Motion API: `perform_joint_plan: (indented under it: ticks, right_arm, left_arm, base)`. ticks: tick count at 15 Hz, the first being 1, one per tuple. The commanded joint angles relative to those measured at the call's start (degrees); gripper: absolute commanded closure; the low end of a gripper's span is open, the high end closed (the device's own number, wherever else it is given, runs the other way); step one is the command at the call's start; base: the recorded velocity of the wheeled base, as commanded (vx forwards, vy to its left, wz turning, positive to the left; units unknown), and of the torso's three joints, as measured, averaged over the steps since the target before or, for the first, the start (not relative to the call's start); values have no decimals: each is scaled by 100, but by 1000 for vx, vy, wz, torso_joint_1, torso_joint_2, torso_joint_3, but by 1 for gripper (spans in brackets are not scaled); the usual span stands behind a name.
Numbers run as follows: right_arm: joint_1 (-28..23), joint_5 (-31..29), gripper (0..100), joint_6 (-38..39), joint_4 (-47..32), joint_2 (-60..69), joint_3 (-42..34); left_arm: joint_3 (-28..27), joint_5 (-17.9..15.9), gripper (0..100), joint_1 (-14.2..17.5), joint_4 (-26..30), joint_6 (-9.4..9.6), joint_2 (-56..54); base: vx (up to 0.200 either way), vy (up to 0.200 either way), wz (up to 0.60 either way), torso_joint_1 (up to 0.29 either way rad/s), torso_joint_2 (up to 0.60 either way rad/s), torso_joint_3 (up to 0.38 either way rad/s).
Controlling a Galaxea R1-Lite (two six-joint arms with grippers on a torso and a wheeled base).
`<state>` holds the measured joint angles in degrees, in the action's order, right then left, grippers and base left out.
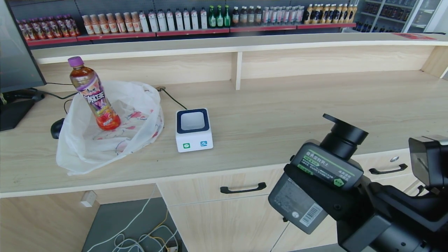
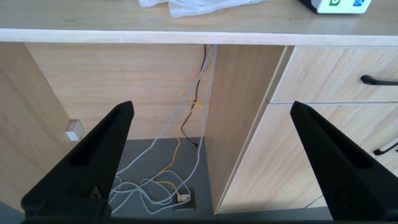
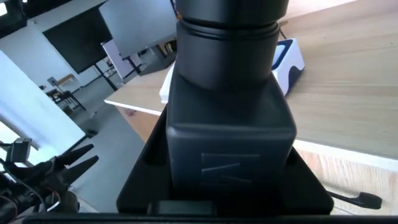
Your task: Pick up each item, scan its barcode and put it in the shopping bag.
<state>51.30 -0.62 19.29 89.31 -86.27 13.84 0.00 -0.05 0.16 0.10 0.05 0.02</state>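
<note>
A dark square bottle (image 1: 316, 182) with a black cap and a barcode label is held tilted in front of the counter's drawers, with my right gripper (image 1: 344, 210) shut on it. In the right wrist view the dark bottle (image 3: 227, 118) stands between the fingers. A white scanner box (image 1: 193, 129) sits mid-counter, up and to the left of the dark bottle. Left of it lies an open white shopping bag (image 1: 105, 140) with a purple-capped tea bottle (image 1: 95, 94) standing in it. My left gripper (image 2: 211, 162) is open, low in front of the cabinet, below the counter's edge.
A monitor (image 1: 14, 45) and a black mouse (image 1: 57, 128) sit at the counter's far left. A raised shelf (image 1: 238, 47) runs along the back. Drawers with black handles (image 1: 243, 190) lie under the counter. Loose cables (image 2: 165, 186) lie on the floor.
</note>
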Motion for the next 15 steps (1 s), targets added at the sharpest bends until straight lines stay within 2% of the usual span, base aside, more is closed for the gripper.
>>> perform_joint_plan:
  ticks: [1, 15]
  right_arm:
    - [3, 27, 100, 102, -1, -118, 190]
    - [-85, 185, 100, 286, 8, -320, 1218]
  left_arm:
    - [0, 5, 0, 2, -10, 4, -2]
    - [0, 5, 0, 2, -1, 4, -2]
  base:
    - [0, 0, 0, 0, 0, 0]
    - [0, 0, 0, 0, 0, 0]
